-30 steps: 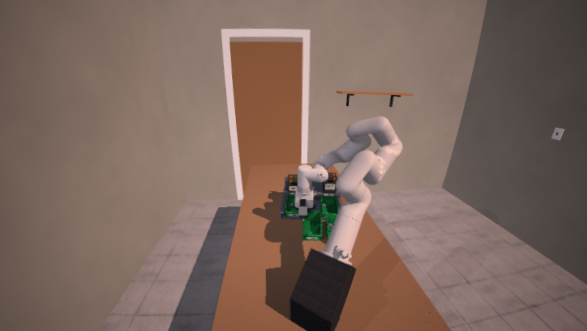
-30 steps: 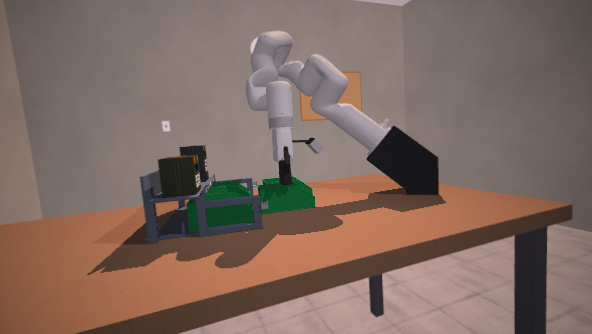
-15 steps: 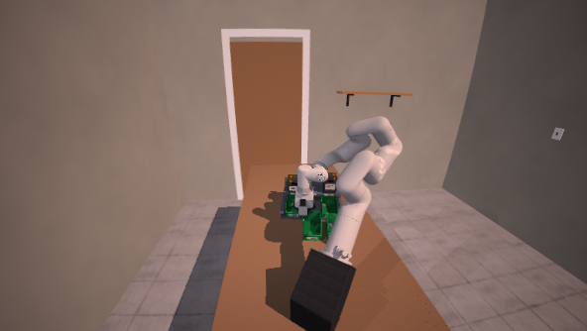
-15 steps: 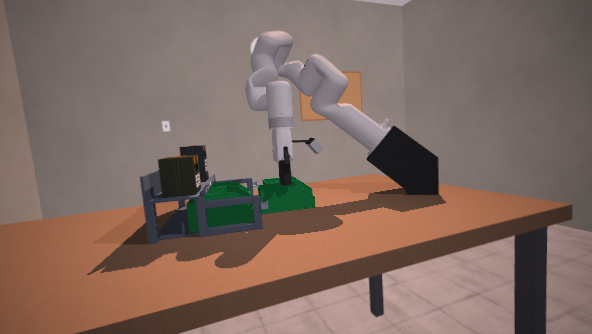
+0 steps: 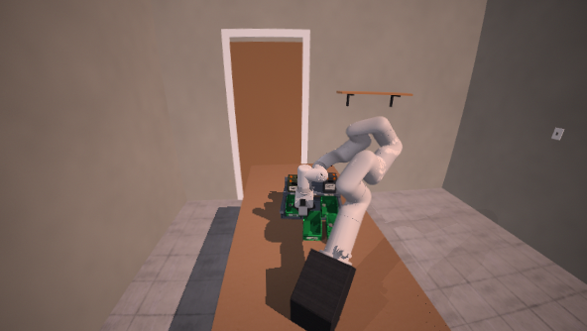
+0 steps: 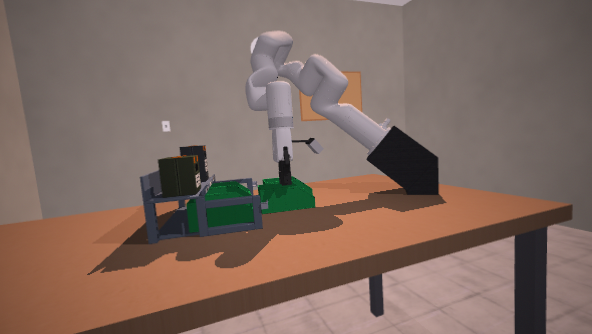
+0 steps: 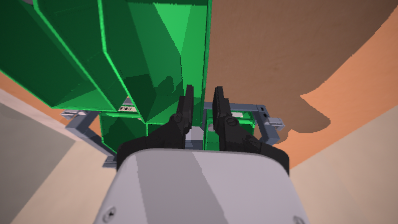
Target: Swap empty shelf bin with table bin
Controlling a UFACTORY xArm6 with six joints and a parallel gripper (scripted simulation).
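A green open bin [image 6: 287, 195] stands on the table top just in front of the grey shelf [image 6: 200, 212]; it also shows in the wrist view [image 7: 150, 60]. My gripper [image 6: 285, 179] points straight down at this bin. In the wrist view my fingers stand a little apart, one on each side of the bin's side wall [image 7: 205, 60], and do not clamp it. Another green bin [image 6: 225, 204] sits in the shelf's lower level behind the front lip. I see no parts in the bin interiors that show.
Two dark bins [image 6: 181, 175] stand on the shelf's upper board. The arm's black base [image 6: 405, 162] sits at the table's right end. The arm hides much of the shelf in the top view [image 5: 309, 203].
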